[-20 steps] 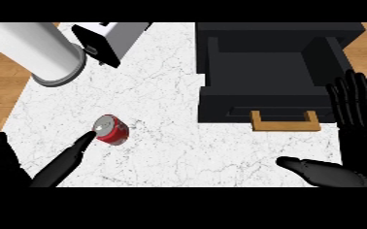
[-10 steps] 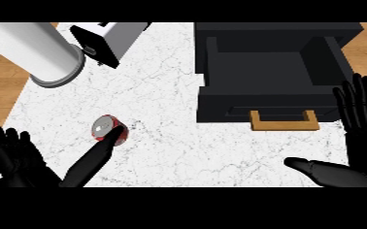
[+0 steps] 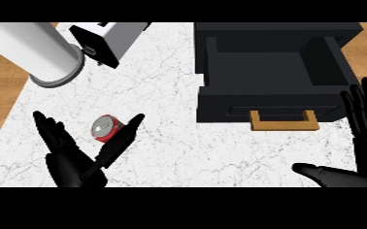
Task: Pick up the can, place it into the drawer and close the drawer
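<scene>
We've got the can point(image 3: 106, 127) sitting on the white marbled counter point(image 3: 179, 102), left of centre and well apart from the drawer point(image 3: 272, 73); it's a small red can with a silvery top facing us; whether it's dead upright or a bit tilted, we can't tell; any print on its side is too small for us to read; the left hand point(image 3: 72, 165) comes in from the lower edge, fingers straight and spread, the can between fingers and thumb, nothing curled round it; the right hand point(image 3: 337, 175) is open at the right edge, fingers up; the black drawer stands open, its tan handle point(image 3: 284, 121) toward us
</scene>
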